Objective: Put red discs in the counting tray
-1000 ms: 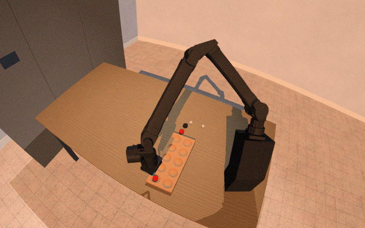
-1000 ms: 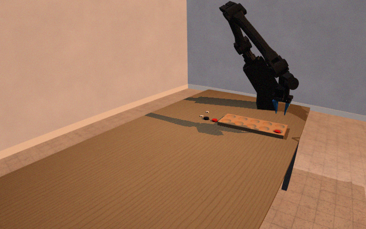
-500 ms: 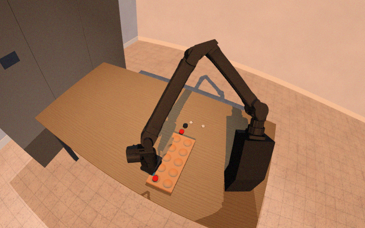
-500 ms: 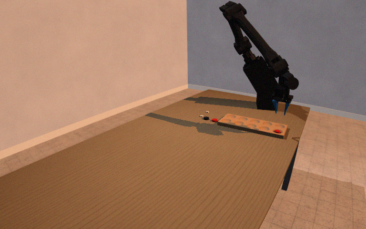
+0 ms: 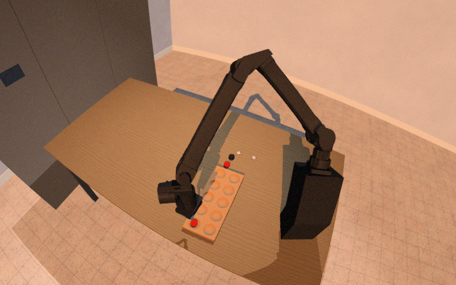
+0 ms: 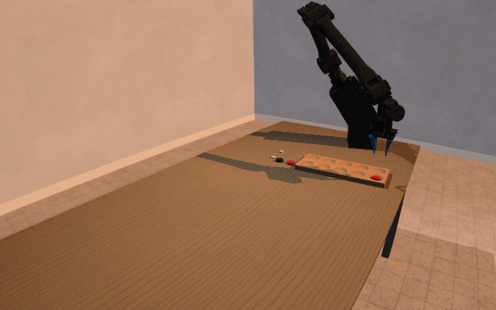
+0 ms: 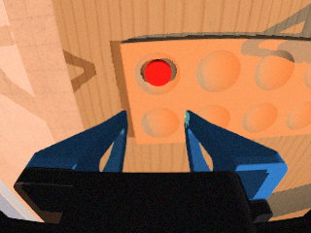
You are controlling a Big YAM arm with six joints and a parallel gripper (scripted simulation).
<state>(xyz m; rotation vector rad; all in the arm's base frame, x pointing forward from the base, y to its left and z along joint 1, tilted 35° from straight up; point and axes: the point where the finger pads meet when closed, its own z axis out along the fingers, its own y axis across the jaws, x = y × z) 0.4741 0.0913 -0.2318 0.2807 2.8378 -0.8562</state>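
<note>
The orange counting tray point(image 5: 215, 203) lies flat near the table's front edge, with two rows of round pockets. One red disc point(image 5: 193, 222) rests in its near corner pocket; it also shows in the exterior view point(image 6: 375, 177) and the wrist view point(image 7: 158, 73). All other pockets look empty. A second red disc point(image 5: 227, 164) lies on the table just beyond the tray's far end. My gripper point(image 6: 380, 151) hangs well above the tray's near end, open and empty, with the blue fingers either side of the empty corner pocket.
A black disc point(image 5: 231, 156) and two small white discs point(image 5: 238, 152) point(image 5: 253, 157) lie on the table past the tray's far end. The black robot base point(image 5: 310, 198) stands right of the tray. A dark cabinet point(image 5: 67, 60) stands behind the table.
</note>
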